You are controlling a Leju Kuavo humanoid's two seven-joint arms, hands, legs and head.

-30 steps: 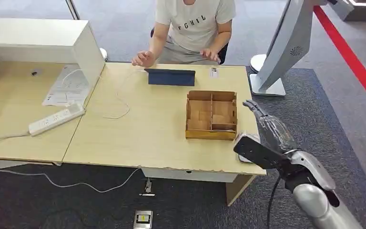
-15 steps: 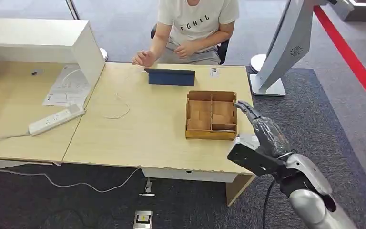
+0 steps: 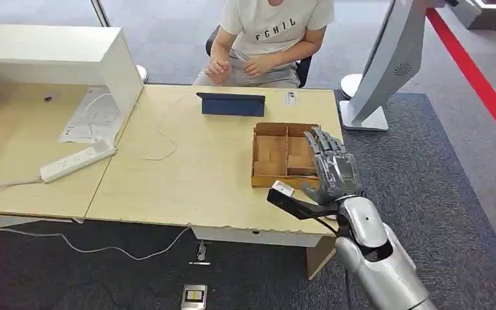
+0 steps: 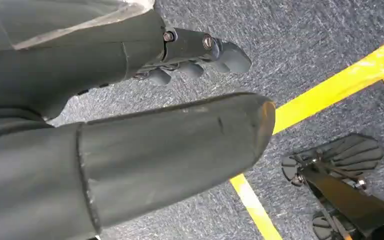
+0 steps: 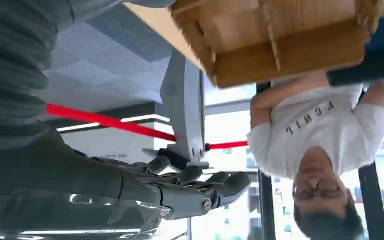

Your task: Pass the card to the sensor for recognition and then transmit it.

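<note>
Card not clearly made out in the head view; the right hand (image 3: 332, 169), fingers spread and empty, hovers over the wooden divider box (image 3: 284, 183), so this looks like the pick-up reach. Left wrist view: the left hand (image 4: 130, 125) hangs loose and empty above carpet. Right wrist view: the box lies off to the thumb side; next the hand stays open and draws back slightly.

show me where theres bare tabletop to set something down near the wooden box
Widest bare patch: left of the wooden box, bordered by the white cable and the tablet. A narrower strip lies between box and tablet. It is crowded at the box's near right corner, where the right hand hovers.
</note>
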